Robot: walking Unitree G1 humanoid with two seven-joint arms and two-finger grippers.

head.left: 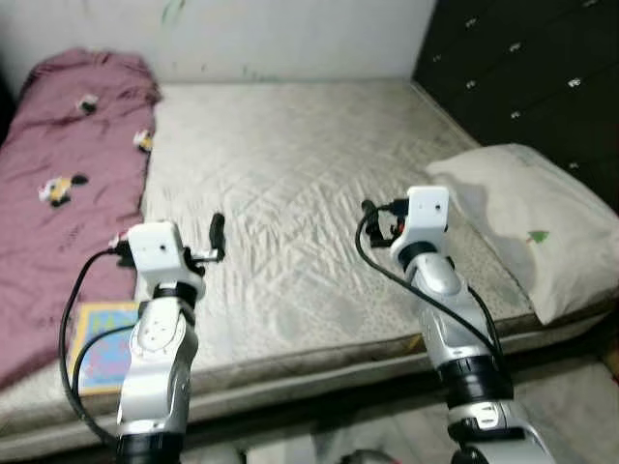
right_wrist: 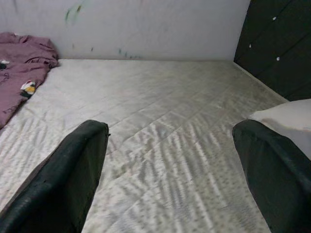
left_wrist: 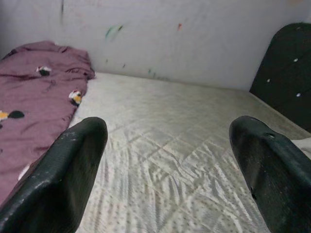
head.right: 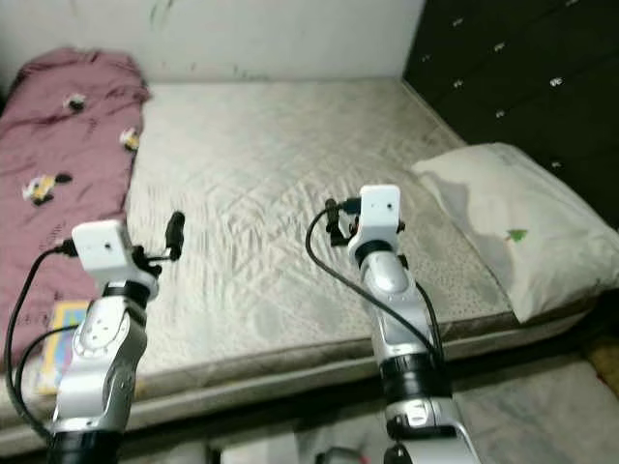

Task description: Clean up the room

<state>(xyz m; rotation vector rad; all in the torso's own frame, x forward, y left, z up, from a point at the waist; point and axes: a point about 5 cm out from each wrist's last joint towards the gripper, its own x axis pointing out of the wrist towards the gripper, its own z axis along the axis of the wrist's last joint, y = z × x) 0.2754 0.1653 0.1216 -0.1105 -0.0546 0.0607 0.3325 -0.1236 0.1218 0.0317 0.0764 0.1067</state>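
A bare quilted mattress [head.left: 290, 164] lies before me. A crumpled maroon blanket [head.left: 58, 193] with small cartoon prints covers its left side. A white pillow [head.left: 542, 222] rests at the right edge, hanging slightly over it. A colourful flat book [head.left: 97, 348] lies at the near left corner, partly behind my left arm. My left gripper [head.left: 215, 240] hovers open over the mattress beside the blanket's edge. My right gripper [head.left: 375, 218] hovers open over the middle right, short of the pillow. Nothing sits between either pair of fingers [left_wrist: 73, 165] [right_wrist: 73, 165].
A dark tufted headboard [head.left: 532, 68] stands along the right side. A pale wall [head.left: 290, 34] with small paint marks runs behind the bed. The mattress's near edge [head.left: 319, 372] is just below my arms, with grey floor [head.left: 571, 387] at the bottom right.
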